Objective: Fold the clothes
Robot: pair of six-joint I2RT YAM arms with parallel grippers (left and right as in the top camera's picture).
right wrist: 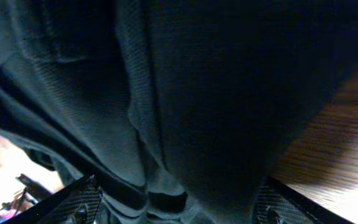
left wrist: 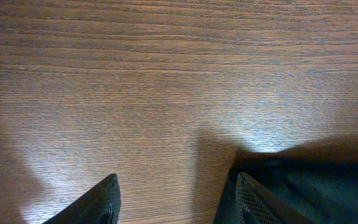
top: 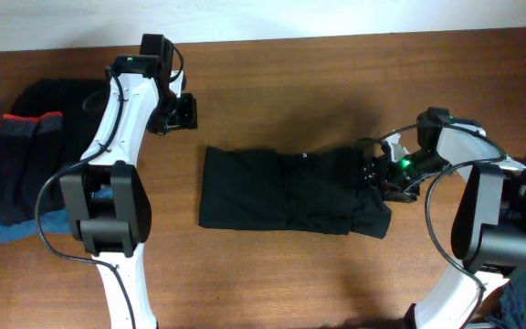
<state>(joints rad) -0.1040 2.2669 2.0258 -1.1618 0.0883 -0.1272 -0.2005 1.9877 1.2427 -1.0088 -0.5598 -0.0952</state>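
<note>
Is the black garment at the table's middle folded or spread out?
Folded partly: the black garment lies as a compact rectangle, its right end bunched at the right gripper.

No text, number, label or brand can be read in any of the views. The only candidate is a tiny white mark on the black garment, which lies in the middle of the counter. The mark sits near the garment's far edge and is too small to tell whether it is letters or a logo. Both wrist views show only bare wood grain and dark cloth, with nothing printed on either.
</note>
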